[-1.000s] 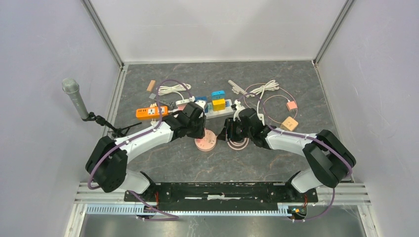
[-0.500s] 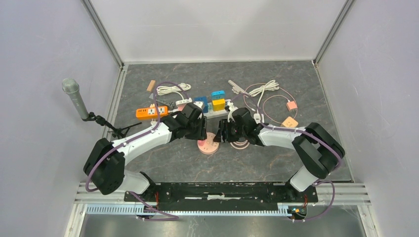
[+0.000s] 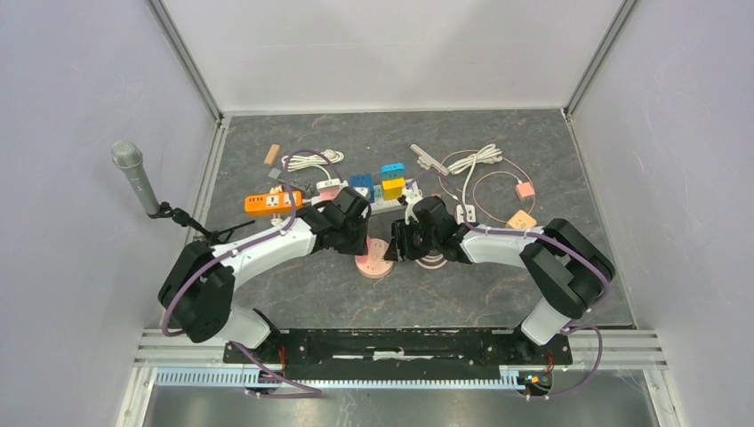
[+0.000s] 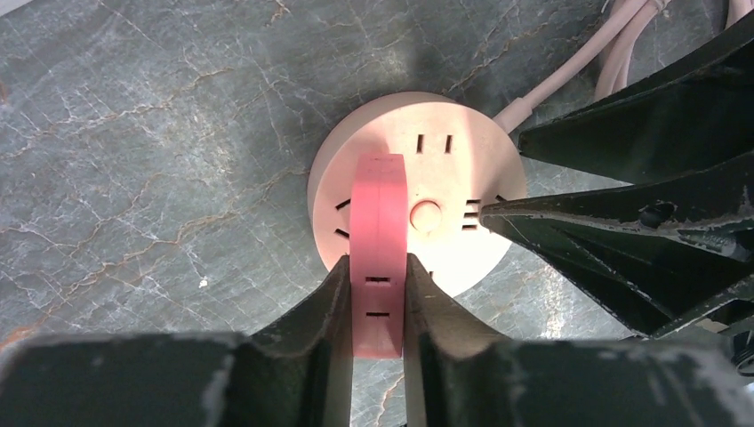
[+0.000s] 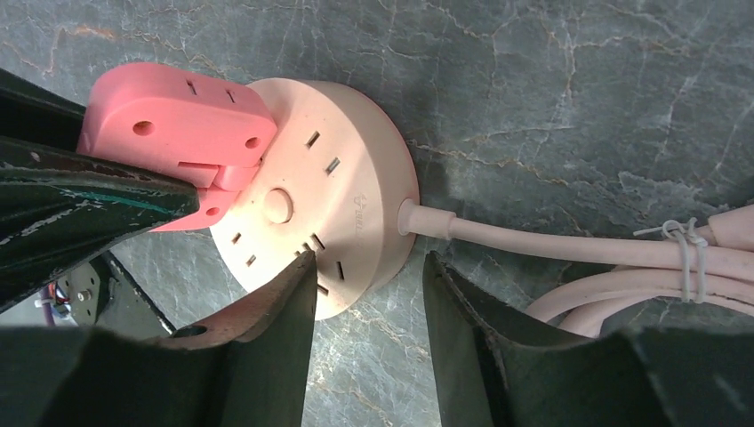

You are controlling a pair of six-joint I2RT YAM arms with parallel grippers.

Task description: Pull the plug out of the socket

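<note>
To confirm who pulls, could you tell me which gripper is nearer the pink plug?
Left. The left gripper is clamped on the pink plug; the right gripper stands open beside it, straddling the rim of the round socket.

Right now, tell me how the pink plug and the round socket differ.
The pink plug is a slab standing on edge, deep pink; the round socket is a paler disc lying flat. The pink plug is clamped in the jaws of the left gripper; the round socket trails a cord. Both carry slots.
</note>
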